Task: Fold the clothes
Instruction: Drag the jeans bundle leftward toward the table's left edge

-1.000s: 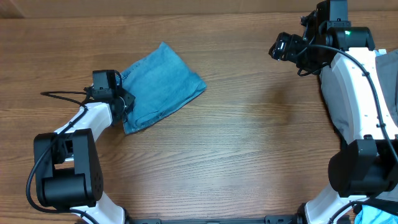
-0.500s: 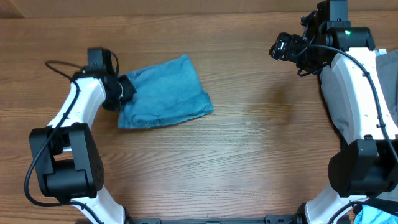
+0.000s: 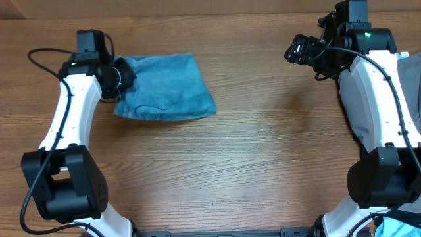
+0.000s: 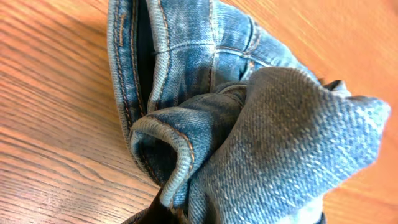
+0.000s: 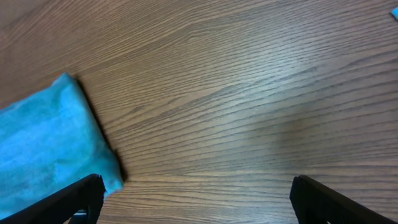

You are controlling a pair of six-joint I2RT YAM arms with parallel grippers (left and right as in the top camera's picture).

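Note:
The folded light-blue denim jeans (image 3: 164,89) lie as a compact bundle at the far left of the wooden table. My left gripper (image 3: 122,78) is shut on the bundle's left end. In the left wrist view the bunched denim (image 4: 249,124), with seams and a hem, fills much of the frame and hides the jaws. My right gripper (image 3: 296,49) hovers open at the far right, well apart from the jeans. In the right wrist view its dark fingers (image 5: 81,196) stand wide over bare wood, with the jeans (image 5: 50,143) at the left edge.
Grey trousers (image 3: 352,99) lie at the right edge under the right arm. A bit of a bright-blue garment (image 3: 395,227) shows at the bottom right corner. A black cable (image 3: 39,56) loops beside the left arm. The table's far edge runs along the top.
The left arm has risen and moved slightly away from me, lifting the held end of the jeans bundle and turning it. The right arm has not moved.

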